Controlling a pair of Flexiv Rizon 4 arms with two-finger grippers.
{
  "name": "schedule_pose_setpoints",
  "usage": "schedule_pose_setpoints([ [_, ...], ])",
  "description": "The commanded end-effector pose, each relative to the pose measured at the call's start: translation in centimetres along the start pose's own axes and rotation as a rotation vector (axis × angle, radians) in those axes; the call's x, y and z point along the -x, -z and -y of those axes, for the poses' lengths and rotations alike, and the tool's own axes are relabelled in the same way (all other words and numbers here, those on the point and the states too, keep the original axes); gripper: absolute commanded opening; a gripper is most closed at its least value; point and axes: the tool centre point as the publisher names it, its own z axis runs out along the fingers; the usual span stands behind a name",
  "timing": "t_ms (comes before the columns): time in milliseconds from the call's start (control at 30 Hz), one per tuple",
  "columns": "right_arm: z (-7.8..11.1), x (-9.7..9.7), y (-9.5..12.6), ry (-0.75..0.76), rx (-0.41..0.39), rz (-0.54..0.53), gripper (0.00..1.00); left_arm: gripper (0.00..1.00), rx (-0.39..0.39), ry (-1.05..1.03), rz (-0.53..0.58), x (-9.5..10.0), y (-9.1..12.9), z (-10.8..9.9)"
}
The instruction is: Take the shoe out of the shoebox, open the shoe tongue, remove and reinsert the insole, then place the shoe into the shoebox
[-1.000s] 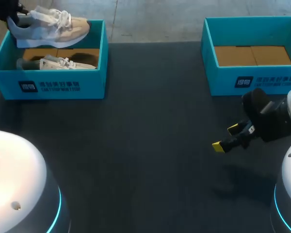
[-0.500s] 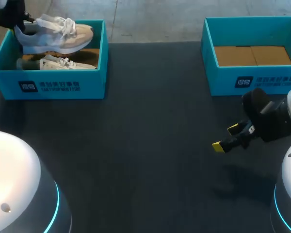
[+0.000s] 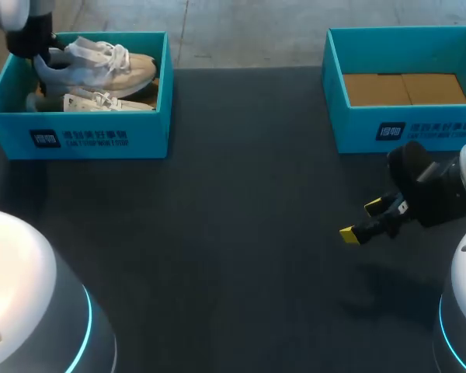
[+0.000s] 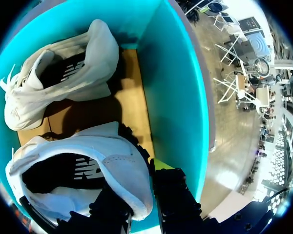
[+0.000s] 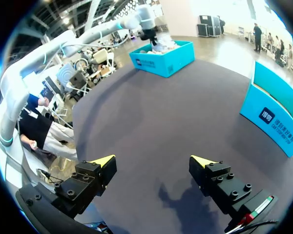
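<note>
Nearest, right side: the right end effector (image 3: 362,220) hangs low over the dark surface (image 3: 233,256) with its yellow tips spread wide and nothing between them, well apart from both boxes
Far left, grip: the left end effector (image 4: 136,195) is clamped on the heel of the shoe (image 3: 101,66), one finger outside the heel and the other hidden by the shoe, apparently inside the collar
Where the shoe is: inside the walls of the shoebox (image 3: 93,136), about level with its rim, heel at the far left corner and toe pointing toward the right wall
Shoe against end effector: the shoe runs out ahead of the fingers, opening in view, sole toward the cardboard floor
Under it: a second shoe (image 3: 93,101) lies along the front wall; the held one is above and just behind it
Step in hand: likely the set-down or the lift-out; these pictures alone do not settle which
Doing it well: keep the heel pinch firm so the toe does not droop, travel straight up or down, and steer the toe clear of the right wall and of the second shoe's laces
Far right: the other shoebox (image 3: 404,128) shows only its bare cardboard floor
</note>
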Motion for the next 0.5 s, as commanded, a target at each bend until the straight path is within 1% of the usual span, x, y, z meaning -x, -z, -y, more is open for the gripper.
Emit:
schedule_pose_setpoints([
  [33,0.1,-0.1,0.0,0.001,0.002,0.0,1.0,0.0,-0.009,0.001,-0.008,0.4,-0.6,-0.5],
  [500,0.1,-0.1,0.0,0.001,0.002,0.0,1.0,0.0,-0.048,-0.008,-0.033,1.2,-2.2,-0.8],
])
